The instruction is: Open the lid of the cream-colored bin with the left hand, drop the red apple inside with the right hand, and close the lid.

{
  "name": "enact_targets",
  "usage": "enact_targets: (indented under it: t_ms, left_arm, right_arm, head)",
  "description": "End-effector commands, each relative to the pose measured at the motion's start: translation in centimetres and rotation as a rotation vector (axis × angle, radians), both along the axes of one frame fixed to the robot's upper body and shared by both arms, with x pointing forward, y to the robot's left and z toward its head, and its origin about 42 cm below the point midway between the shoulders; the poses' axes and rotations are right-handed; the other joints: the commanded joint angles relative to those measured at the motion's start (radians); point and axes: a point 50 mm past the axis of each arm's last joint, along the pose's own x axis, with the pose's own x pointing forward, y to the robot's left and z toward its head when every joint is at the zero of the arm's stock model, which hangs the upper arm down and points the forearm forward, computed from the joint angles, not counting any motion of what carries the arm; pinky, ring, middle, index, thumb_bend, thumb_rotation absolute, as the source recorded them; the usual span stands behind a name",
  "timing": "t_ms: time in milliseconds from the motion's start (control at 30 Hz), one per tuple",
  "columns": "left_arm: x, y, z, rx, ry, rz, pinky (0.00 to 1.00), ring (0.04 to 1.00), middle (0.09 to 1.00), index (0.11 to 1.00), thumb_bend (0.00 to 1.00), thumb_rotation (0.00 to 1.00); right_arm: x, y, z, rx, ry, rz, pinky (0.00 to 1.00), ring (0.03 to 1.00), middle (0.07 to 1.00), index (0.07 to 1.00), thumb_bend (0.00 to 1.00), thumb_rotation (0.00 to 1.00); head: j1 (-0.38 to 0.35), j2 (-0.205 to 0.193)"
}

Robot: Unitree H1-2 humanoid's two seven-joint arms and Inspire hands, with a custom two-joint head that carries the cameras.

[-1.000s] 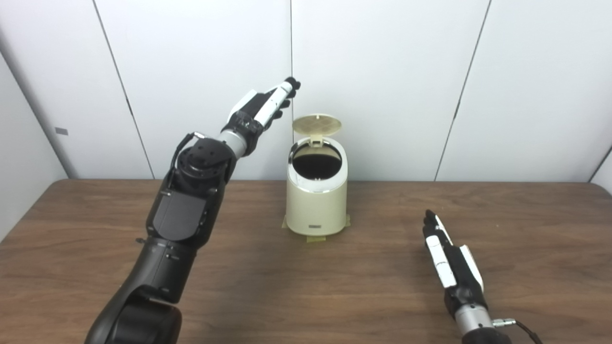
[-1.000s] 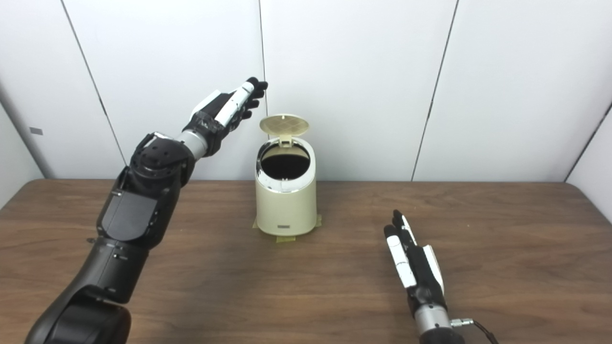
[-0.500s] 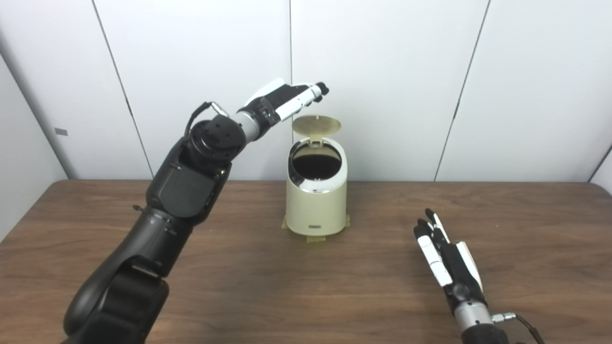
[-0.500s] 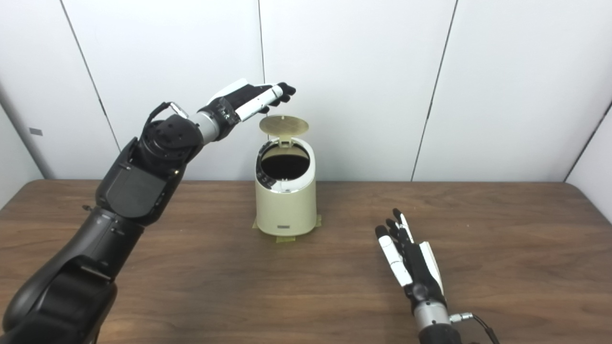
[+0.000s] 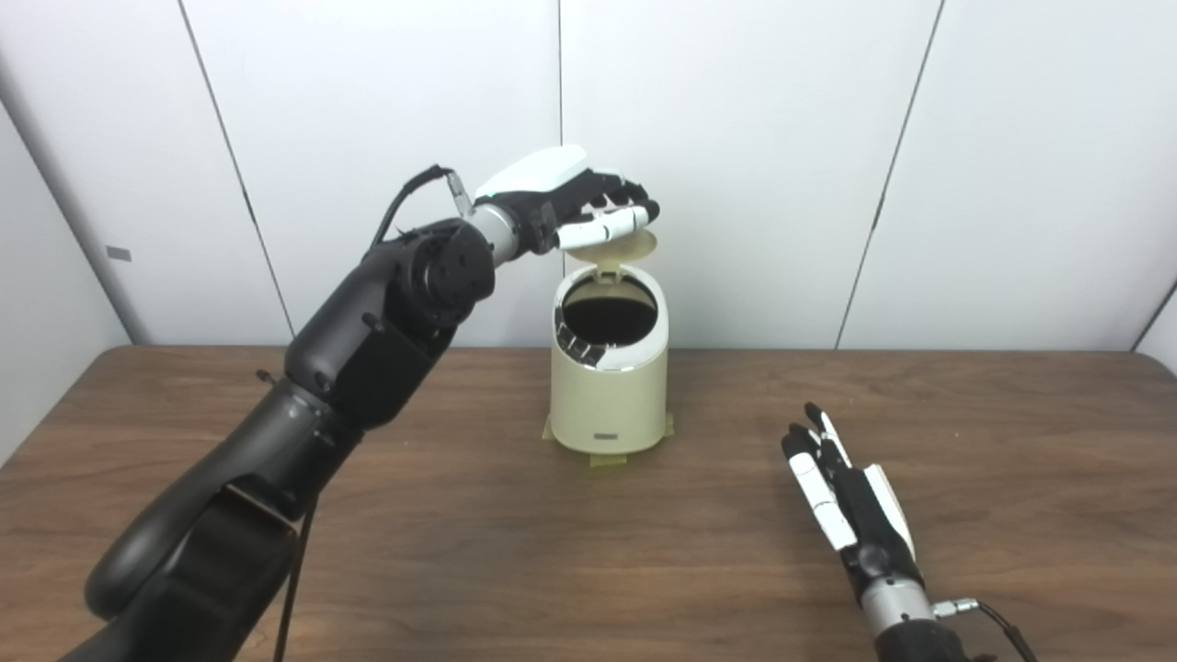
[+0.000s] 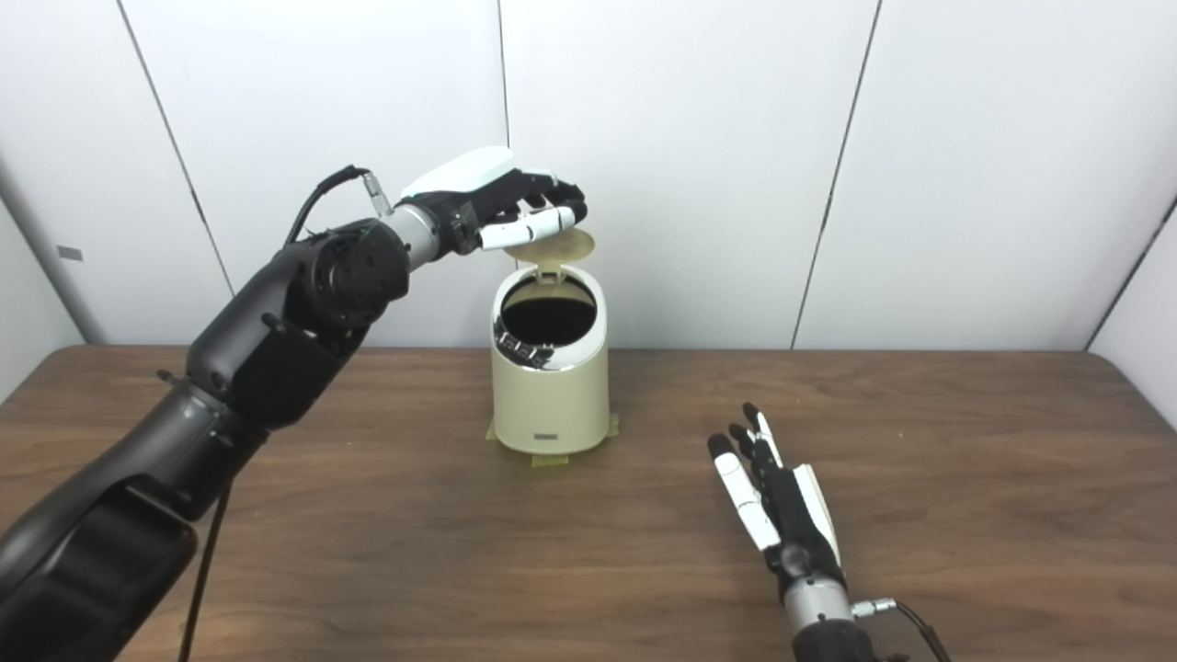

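Fingers (image 5: 614, 219) of your left hand (image 5: 561, 198), slightly apart, at the raised lid (image 5: 625, 245) of the bin (image 5: 609, 386); right hand (image 5: 846, 496) flat, fingers spread, near the table's (image 5: 460, 533) front edge

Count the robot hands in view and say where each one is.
2. The left hand is above the bin's raised lid; the right hand is low over the table.

I could read no text anywhere; the small dark label (image 5: 605, 435) low on the front of the cream-coloured cylindrical plastic bin (image 5: 609, 395) was too small to make out.
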Motion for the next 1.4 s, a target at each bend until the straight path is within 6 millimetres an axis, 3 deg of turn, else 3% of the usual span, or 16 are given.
enact_targets:
  t_ms: [0, 267, 500, 800, 1200, 1367]
  left_arm:
    - [-0.1, -0.2, 4.6, 0.058, -0.171, -0.023, 0.84, 0.854, 0.859, 0.854, 0.43, 1.00]
    - [-0.8, 0.5, 4.4, 0.173, -0.210, 0.010, 0.89, 0.874, 0.866, 0.871, 0.48, 1.00]
    - [-1.3, 1.3, 3.8, 0.257, -0.233, 0.032, 0.86, 0.868, 0.865, 0.854, 0.50, 1.00]
    - [-2.2, 1.9, 2.8, 0.225, -0.195, 0.023, 0.78, 0.822, 0.822, 0.830, 0.52, 1.00]
    - [-3.5, 2.1, 1.2, 0.210, -0.138, -0.012, 0.78, 0.819, 0.826, 0.837, 0.48, 1.00]
    - [-4.1, 1.9, 0.5, 0.252, -0.156, -0.046, 0.86, 0.821, 0.812, 0.826, 0.50, 1.00]
  right_arm:
    - [1.0, 0.7, 1.5, 0.013, -0.041, 0.022, 0.97, 0.952, 0.937, 1.000, 0.58, 1.00]
    - [1.1, 1.3, 1.7, -0.009, -0.057, 0.037, 0.99, 0.961, 0.939, 1.000, 0.62, 1.00]
    - [1.2, 1.7, 1.7, -0.013, -0.062, 0.043, 1.00, 0.967, 0.932, 1.000, 0.62, 1.00]
    - [1.3, 1.5, 1.7, -0.018, -0.058, 0.034, 1.00, 0.955, 0.929, 1.000, 0.62, 1.00]
    - [1.3, 1.1, 1.5, -0.030, -0.050, 0.029, 1.00, 0.953, 0.931, 1.000, 0.61, 1.00]
    - [1.3, 1.3, 1.6, -0.033, -0.035, 0.022, 1.00, 0.955, 0.928, 1.000, 0.63, 1.00]
  head:
    - [-0.003, 0.000]
    - [-0.019, 0.004]
    - [-0.024, 0.008]
    - [-0.025, 0.012]
    - [-0.028, 0.024]
    - [-0.031, 0.030]
